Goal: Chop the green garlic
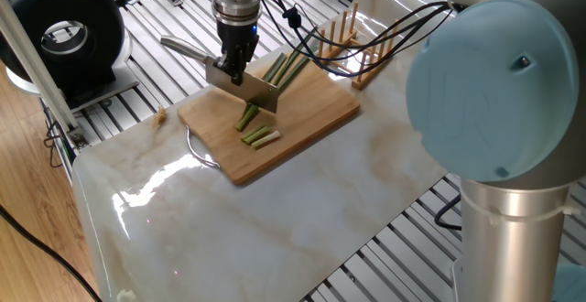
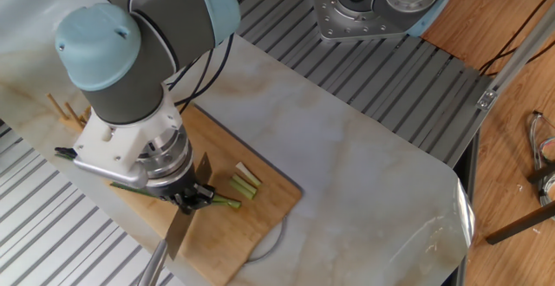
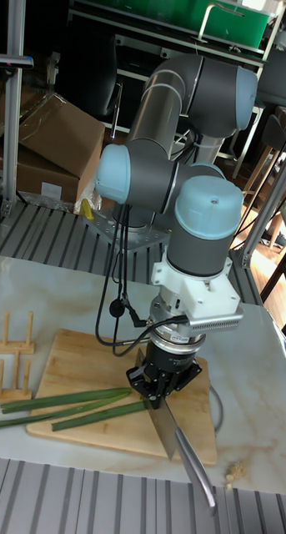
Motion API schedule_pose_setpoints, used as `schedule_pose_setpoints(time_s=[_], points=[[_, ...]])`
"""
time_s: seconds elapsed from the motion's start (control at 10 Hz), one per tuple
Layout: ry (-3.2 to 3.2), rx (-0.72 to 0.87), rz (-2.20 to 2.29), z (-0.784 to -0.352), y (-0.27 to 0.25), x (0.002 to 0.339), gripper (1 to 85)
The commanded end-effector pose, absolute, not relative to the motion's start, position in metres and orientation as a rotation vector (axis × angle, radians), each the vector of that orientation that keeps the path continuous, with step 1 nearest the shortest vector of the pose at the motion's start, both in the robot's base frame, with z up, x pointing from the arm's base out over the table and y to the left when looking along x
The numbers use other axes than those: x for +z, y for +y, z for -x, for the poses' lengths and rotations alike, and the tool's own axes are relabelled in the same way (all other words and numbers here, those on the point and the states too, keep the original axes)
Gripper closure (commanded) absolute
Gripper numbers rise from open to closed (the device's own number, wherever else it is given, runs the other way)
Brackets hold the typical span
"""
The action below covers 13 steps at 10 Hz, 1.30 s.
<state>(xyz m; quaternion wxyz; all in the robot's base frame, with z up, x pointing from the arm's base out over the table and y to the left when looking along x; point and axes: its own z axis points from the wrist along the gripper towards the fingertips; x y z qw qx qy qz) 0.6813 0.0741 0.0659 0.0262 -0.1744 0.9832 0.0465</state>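
The hand [image 1: 234, 64] is closed on a knife [image 1: 245, 82], blade pointing down over the cutting board [image 1: 302, 124], which lies on the table [image 1: 275, 220]. The garlic [image 3: 72, 406] lies across the board directly under the hand: its long green leaves run out past the board edge toward the peg rack [image 1: 352, 41], and the stalk passes beneath the blade. In the other fixed view a short stretch of stalk [image 2: 225, 203] shows just beyond the blade. Three cut pieces [image 1: 261, 137] lie side by side on the board, near the blade but apart from it, on the side away from the leaves. Whether the blade edge touches the stalk cannot be told.
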Motion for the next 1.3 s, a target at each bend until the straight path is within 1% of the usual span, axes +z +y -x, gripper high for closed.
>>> schedule_pose_setpoints(time_s=[0.0, 0.3, 0.8, 1.2], points=[[3.024, 0.179, 0.541, -0.681, 0.079, 0.071, 84.3], [3.015, 0.181, 0.551, -0.682, 0.080, 0.071, 84.3], [3.014, 0.150, 0.561, -0.686, 0.074, 0.061, 84.3], [3.017, 0.165, 0.554, -0.688, 0.082, 0.063, 84.3]])
